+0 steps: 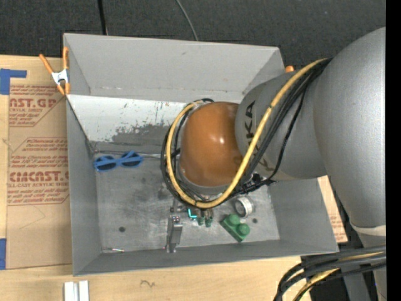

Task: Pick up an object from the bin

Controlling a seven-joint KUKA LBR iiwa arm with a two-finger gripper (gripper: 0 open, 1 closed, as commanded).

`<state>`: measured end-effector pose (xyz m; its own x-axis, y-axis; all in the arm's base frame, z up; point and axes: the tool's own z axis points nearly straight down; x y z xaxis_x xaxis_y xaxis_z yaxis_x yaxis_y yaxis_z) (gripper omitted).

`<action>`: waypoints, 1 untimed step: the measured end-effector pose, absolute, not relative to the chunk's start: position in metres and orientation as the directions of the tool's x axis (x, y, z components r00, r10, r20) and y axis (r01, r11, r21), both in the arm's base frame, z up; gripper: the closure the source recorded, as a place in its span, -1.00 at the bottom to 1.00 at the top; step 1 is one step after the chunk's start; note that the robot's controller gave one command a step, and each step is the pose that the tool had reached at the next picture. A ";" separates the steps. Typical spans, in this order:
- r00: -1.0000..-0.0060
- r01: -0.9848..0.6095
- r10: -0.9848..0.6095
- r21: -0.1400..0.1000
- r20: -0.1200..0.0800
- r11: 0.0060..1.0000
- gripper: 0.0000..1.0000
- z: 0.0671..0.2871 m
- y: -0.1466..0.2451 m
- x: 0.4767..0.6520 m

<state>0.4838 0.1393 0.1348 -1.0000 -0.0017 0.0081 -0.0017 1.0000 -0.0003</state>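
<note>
The grey KUKA arm takes up the right side of the frame and reaches leftward over the grey metal bin, whose scuffed floor lies at the centre. At the arm's wrist sits a rounded orange cover, ringed by yellow and black cables, above the middle of the bin. Below it, at lower centre, the gripper hangs low over bare floor close to the bin's near wall — whether it is open or closed cannot be told from this angle. A pair of blue sunglasses lies well apart at centre left, near the left wall. Nearest the gripper, to its right, lies a small green plastic piece — and just above that, a small silvery cylinder, tucked beside the wrist.
</note>
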 end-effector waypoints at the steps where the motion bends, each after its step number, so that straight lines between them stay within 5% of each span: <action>1: -0.996 -0.090 -0.090 -0.003 0.002 0.996 -1.00 0.108 0.066 0.505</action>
<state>0.5048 0.0660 0.1083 -0.9959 -0.0900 0.0022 -0.0900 0.9959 -0.0031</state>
